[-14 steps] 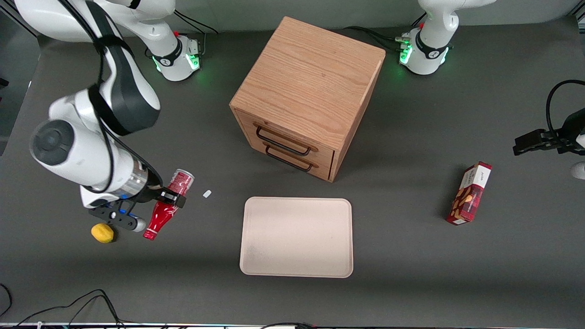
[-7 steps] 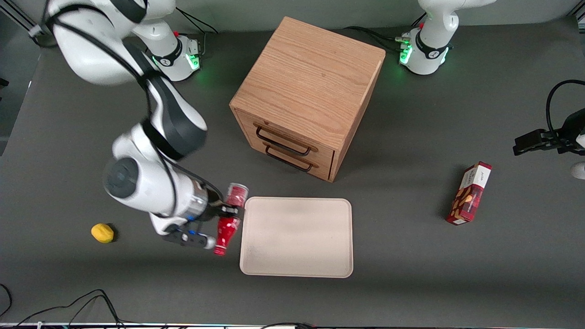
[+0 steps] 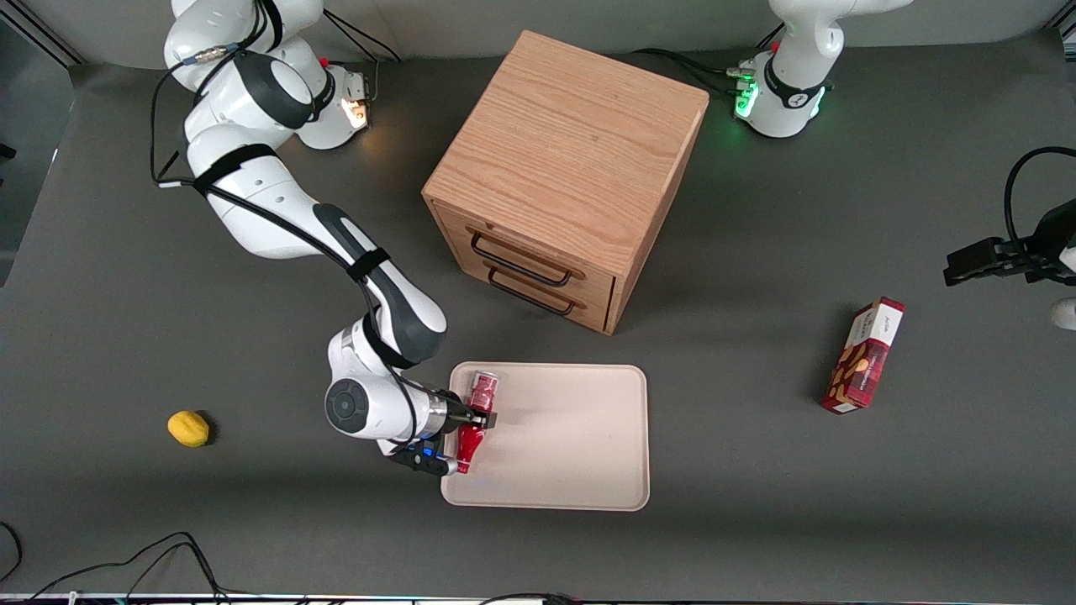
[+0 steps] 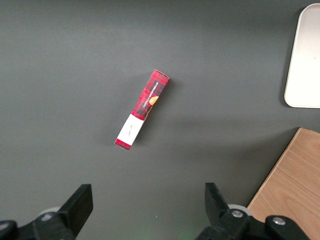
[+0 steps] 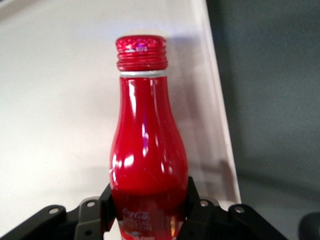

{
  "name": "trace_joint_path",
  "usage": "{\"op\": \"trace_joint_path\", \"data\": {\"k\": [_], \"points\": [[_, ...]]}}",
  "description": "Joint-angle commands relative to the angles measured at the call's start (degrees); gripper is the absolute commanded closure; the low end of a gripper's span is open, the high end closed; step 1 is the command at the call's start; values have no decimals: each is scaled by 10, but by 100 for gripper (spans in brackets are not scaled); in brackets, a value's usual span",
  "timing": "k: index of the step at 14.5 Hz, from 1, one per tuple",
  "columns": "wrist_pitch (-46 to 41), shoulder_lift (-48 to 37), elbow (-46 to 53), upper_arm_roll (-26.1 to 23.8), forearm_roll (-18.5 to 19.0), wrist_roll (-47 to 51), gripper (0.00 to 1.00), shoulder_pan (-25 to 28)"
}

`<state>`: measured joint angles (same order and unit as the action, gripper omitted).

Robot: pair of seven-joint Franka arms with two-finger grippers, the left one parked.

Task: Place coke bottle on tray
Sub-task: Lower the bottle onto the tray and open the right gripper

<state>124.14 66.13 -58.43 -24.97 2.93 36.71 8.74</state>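
Bottle (image 3: 475,416) carries white "Coca-Cola" script (image 5: 136,216) low on its body, just above the fingers (image 5: 194,202). Gripper (image 3: 476,418) pinches the bottle at mid-body over the tray (image 3: 572,454), at the tray's edge nearest the working arm; contact with tray unclear. Wooden drawer cabinet (image 3: 565,176) stands farther from the camera. Lemon (image 3: 188,428) on desk (image 3: 756,504) toward working arm's end. Red snack box (image 3: 864,356) toward parked arm's end, print unreadable.

The coke bottle (image 5: 148,150) is glossy red with bright highlights and a ribbed cap, clamped in the gripper (image 5: 148,212) between matt black jaws. The tray (image 3: 572,454) looks smooth, matt beige. The cabinet (image 3: 572,160) is grained wood; the bench (image 3: 756,504) is matt dark grey
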Motion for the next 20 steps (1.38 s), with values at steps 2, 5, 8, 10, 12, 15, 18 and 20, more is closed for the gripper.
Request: {"op": "trace_joint_path", "data": {"k": [2,5,8,10,12,15,18,20], "points": [[-5,1,20,5,4,-3,82,6],[-4,0,17,13,9,-4,0,6],[-4,0,17,13,9,-3,0,6],[-5,-1,17,13,9,-2,0,6],[-10,-13,17,13,10,-2,0,3],[-59,-62,16,12,47,-7,0,-1],[-140,-156,14,11,51,-2,0,-6],[-217,-239,-5,13,52,-2,0,-17]]}}
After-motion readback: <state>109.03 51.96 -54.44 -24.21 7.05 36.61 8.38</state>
